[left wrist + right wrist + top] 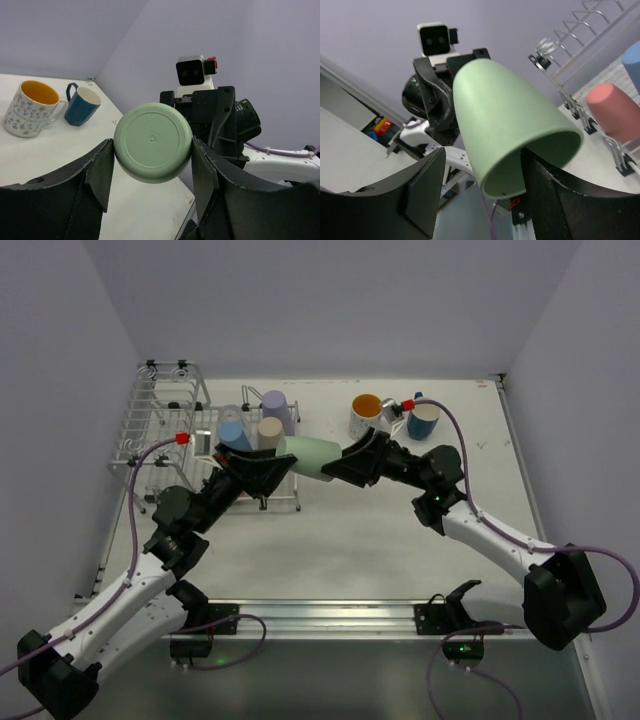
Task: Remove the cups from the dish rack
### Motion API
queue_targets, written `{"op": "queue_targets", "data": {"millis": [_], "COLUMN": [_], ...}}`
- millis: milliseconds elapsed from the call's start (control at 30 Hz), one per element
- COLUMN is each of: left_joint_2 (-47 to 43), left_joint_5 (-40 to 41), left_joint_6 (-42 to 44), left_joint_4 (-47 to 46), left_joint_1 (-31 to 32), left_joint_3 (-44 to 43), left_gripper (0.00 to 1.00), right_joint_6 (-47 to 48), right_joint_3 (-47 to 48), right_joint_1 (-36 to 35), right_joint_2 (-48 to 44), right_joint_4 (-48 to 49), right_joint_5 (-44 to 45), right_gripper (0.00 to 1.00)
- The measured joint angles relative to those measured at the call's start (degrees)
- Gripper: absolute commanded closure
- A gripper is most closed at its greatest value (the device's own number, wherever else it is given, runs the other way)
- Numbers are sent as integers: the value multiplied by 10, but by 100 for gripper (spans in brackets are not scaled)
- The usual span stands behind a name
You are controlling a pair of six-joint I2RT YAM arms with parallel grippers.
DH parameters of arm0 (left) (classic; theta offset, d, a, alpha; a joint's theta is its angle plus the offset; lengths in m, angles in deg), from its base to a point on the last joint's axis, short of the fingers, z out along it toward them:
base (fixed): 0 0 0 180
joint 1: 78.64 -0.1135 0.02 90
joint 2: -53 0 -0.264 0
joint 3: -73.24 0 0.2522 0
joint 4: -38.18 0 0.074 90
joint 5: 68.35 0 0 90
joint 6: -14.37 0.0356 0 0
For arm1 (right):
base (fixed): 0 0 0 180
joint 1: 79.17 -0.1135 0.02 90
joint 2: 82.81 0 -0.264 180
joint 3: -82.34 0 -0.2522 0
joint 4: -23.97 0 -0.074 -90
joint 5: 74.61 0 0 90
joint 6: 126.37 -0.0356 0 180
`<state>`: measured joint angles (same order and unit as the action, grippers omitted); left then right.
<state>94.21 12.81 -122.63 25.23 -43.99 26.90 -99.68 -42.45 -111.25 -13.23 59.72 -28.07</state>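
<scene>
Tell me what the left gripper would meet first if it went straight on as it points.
The left gripper holds a mint green plastic tumbler by its base; straight ahead, the right gripper faces it at the rim end, so that is likely met first.

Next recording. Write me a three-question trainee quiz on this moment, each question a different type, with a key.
1. True or false: the mint cup stands upright in the dish rack.
2. Which end of it is inside the left gripper? A. open rim B. closed base C. handle
3. Fill in: the white mug and the dark blue mug stand on the ___.
Key: 1 false, it is held sideways in the air; 2 B; 3 table.
</scene>
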Motion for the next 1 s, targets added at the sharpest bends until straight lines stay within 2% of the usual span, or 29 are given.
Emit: {"op": "queue_targets", "data": {"millis": [67, 100, 133, 167, 200, 233, 300, 367, 433, 500, 700, 833, 1000], "left_joint_2": [6, 10, 12, 15, 16, 15, 16, 14, 7, 5, -18, -54, -65], "left_joint_5": [-8, -12, -15, -16, -17, -17, -15, -16, -12, -1, 55, 94, 123], "left_joint_6": [-6, -9, -11, -15, -16, -19, -13, -5, 17, 49, 166, 220, 269], "left_joint_4": [-17, -25, -30, -33, -35, -39, -26, -15, 24, 84, 258, 344, 404], "left_joint_1": [0, 0, 0, 0, 0, 0, -1, 0, 0, 0, 0, 0, 0], "left_joint_3": [7, 12, 16, 20, 23, 24, 25, 23, 9, -24, -119, -119, -96], "left_gripper": [64, 58, 53, 47, 32, 24, 6, 0, 0, 0, 0, 0, 0], "right_joint_6": [-23, -36, -50, -61, -74, -87, -108, -104, -85, -44, 170, 290, 379], "right_joint_3": [2, 3, 6, 8, 8, 8, 13, 13, 14, 19, 108, 174, 186], "right_joint_1": [-2, -3, -4, -5, -5, -5, -10, -12, -10, -9, 1, 55, 144], "right_joint_2": [15, 25, 35, 45, 53, 61, 69, 66, 56, 33, -34, -36, -15], "right_joint_4": [39, 62, 83, 101, 116, 127, 151, 147, 114, 42, -280, -460, -629], "right_joint_5": [0, 1, 2, 4, 6, 6, 7, 17, 29, 43, 135, 203, 339], "right_gripper": [43, 48, 65, 76, 85, 100, 100, 100, 100, 100, 100, 100, 100]}}
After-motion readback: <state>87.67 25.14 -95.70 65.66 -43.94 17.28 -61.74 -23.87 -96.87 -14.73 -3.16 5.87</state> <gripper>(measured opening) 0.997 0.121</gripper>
